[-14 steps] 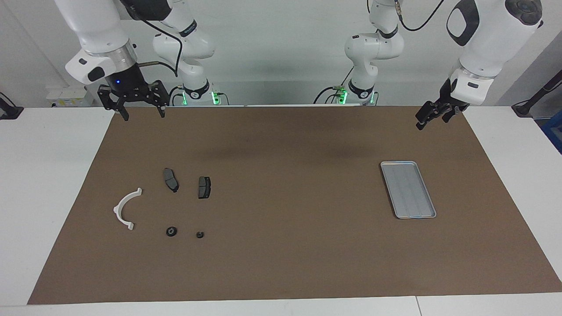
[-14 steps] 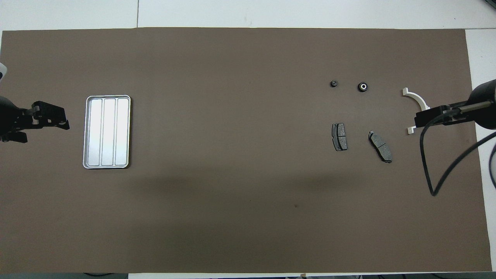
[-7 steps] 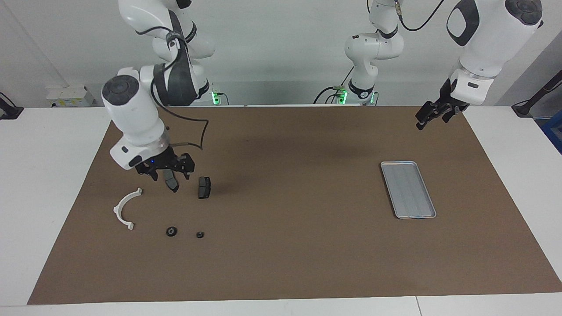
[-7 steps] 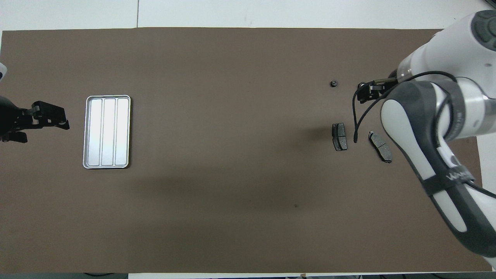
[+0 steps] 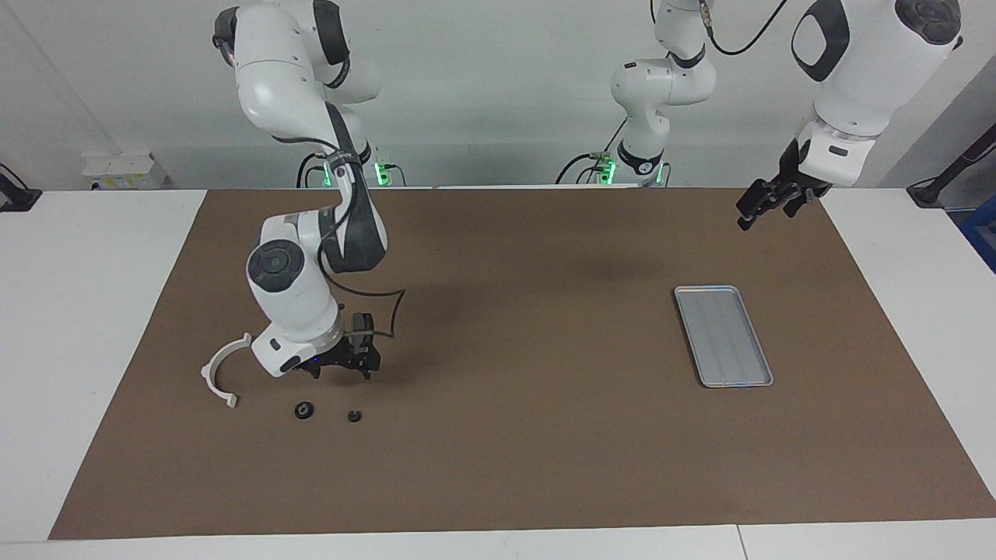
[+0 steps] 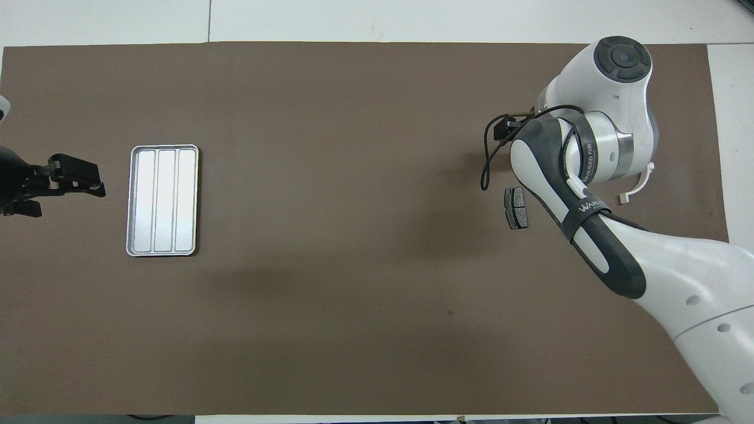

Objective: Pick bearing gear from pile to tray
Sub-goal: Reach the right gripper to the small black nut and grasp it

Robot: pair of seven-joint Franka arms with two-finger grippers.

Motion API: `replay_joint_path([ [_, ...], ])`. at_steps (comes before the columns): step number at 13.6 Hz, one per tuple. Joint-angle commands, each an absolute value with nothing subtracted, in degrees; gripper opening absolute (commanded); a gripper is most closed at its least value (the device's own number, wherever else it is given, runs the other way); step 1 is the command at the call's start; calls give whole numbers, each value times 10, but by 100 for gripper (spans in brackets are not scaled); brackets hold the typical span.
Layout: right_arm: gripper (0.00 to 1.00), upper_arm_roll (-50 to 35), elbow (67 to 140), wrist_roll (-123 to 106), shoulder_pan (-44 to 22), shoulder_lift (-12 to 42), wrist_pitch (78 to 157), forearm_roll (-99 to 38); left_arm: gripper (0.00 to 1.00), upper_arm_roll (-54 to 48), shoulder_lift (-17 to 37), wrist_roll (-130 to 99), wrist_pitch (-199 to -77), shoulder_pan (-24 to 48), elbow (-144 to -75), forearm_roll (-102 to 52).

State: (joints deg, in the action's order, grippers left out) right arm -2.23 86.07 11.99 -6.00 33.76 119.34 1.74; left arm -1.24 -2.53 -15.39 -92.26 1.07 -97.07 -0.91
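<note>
The right tool [image 5: 341, 372] hangs low over the pile at the right arm's end of the bench [image 5: 93, 311], its fingers spread apart and grasping nothing. It sits just above the brown mat [image 5: 513, 435], over the two small black round pieces, and touches neither of them. In the overhead view the right arm's white wrist and dark forearm cover most of the pile, so only the tool's tip [image 6: 505, 127] shows past the arm.

The larger round piece [image 5: 303, 410], a black ring with a pale centre, lies on the mat below the tool. The smaller round piece [image 5: 354, 416] lies just beside it, toward the left arm's end. The white half-ring bracket [image 5: 220, 369] lies near the mat's edge at the right arm's end, its open side toward the tool. One dark grey brake pad [image 6: 516, 207] shows clear of the arm in the overhead view; the other is hidden under the arm.

The tray [image 5: 724, 336] lies flat on the mat toward the left arm's end, well apart from the pile.

The left tool [image 5: 761, 204] waits in the air over the mat's short end near the left arm's base, released and grasping nothing.
</note>
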Motion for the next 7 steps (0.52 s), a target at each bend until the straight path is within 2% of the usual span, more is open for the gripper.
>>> replay_joint_path([
  [1, 100, -22, 793, 136, -63, 395, 1189, 28, 100, -13, -38, -148, -914, 11, -976, -5],
  [3, 100, -22, 771, 136, -64, 417, 1191, 32, 100, -13, -37, -148, -914, 11, -976, -5],
  [7, 100, -20, 773, 153, -76, 425, 1208, 42, 100, -13, -37, -148, -914, 11, -976, -5],
])
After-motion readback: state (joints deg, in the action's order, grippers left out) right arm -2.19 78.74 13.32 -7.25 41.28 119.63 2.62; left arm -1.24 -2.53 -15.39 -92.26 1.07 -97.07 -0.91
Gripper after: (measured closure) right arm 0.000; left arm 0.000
